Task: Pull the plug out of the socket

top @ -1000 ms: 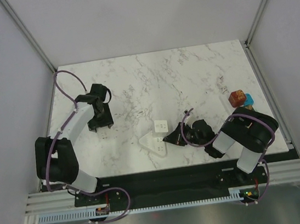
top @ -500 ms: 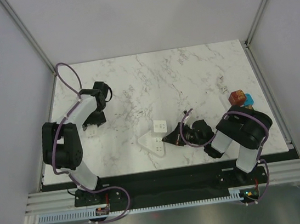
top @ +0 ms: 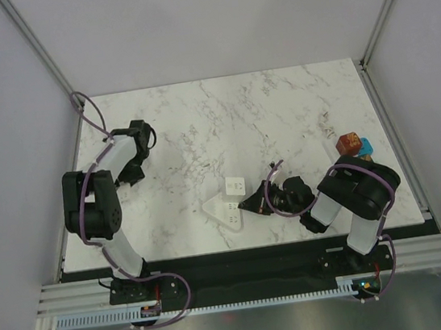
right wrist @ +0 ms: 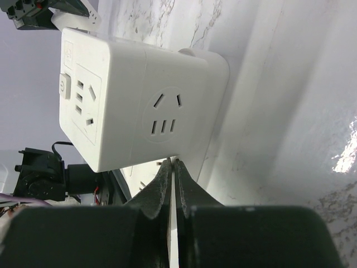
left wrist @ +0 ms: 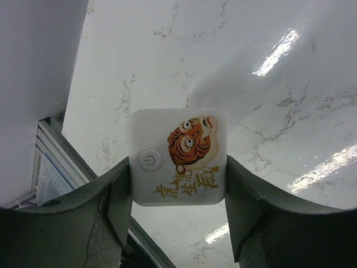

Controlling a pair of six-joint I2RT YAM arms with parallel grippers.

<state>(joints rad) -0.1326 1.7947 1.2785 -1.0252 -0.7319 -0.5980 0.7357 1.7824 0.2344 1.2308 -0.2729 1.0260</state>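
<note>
The white socket cube (top: 236, 187) stands on its white triangular base (top: 224, 214) at the table's near middle. It fills the right wrist view (right wrist: 139, 100), and its outlets there are empty. My right gripper (top: 255, 203) is shut, its tips (right wrist: 173, 163) touching the cube's lower edge. My left gripper (top: 130, 174) is at the table's left side, far from the socket. In the left wrist view it (left wrist: 177, 170) is shut on the plug (left wrist: 177, 156), a white square block with a tiger picture and a power button, held above the marble.
A red-brown block (top: 349, 144) and a blue block (top: 364, 147) lie at the table's right edge, with a small object (top: 328, 129) beside them. The metal frame rail (left wrist: 53, 145) runs along the left table edge under the plug.
My left arm has folded back and carried the plug further left, away from the socket. The right arm and the socket have not moved.
</note>
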